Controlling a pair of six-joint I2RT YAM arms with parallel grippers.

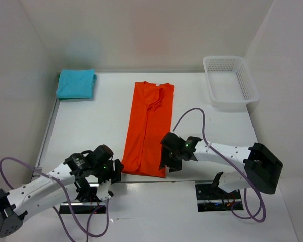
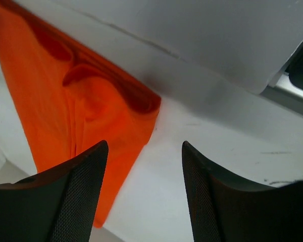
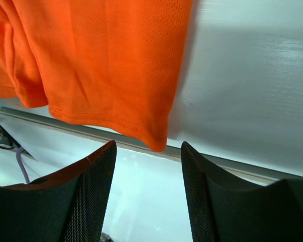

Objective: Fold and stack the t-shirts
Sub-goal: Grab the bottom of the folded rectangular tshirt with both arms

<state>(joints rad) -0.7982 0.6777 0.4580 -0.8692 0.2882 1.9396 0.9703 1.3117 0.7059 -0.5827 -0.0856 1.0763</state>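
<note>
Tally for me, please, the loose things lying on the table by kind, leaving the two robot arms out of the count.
T-shirts: 2, the folded turquoise-blue cloth t-shirt and the bright orange-red cloth t-shirt lying in a long strip.
Baskets: 1, the white plastic mesh basket.
Total: 3.

No writing, label, brand, number or sign can be read in any of the views.
</note>
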